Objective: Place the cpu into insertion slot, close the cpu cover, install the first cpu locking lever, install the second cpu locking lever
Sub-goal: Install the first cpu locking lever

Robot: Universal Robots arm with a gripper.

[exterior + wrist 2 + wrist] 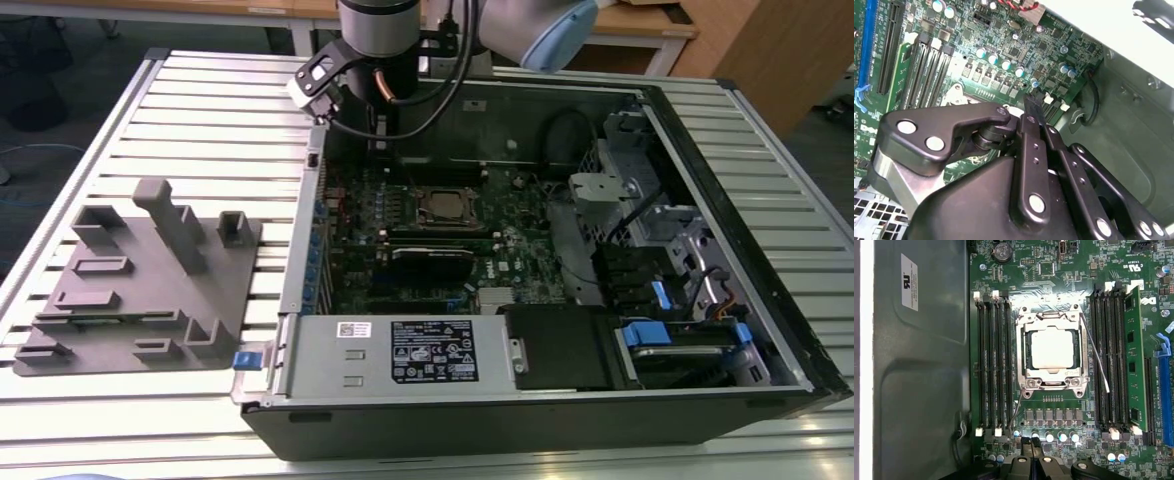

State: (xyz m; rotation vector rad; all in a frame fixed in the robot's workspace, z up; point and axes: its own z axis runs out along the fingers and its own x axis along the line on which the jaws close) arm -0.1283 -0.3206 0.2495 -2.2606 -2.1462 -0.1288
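The cpu [1052, 350], a dull silver square, lies in the insertion slot [447, 207] on the green board. The cpu cover [1053, 378], a silvery frame, lies flat around it. One thin wire lever [1096, 355] angles away from one side of the socket. A second wire lever [1015, 412] runs off from the opposite corner. My gripper [1032, 442] hovers over the board's capacitor row beside the socket with its fingers pressed together and nothing between them. It also appears in the second wrist view [1035, 106] and inside the case in the exterior view [379, 135].
Black memory slots [994, 365] flank the socket on both sides, with one green memory stick [1135, 355] fitted. The open computer case [694, 180] lies on a slatted table. A grey fixture [140, 280] sits at the exterior view's left and a drive cage [667, 330] at its right.
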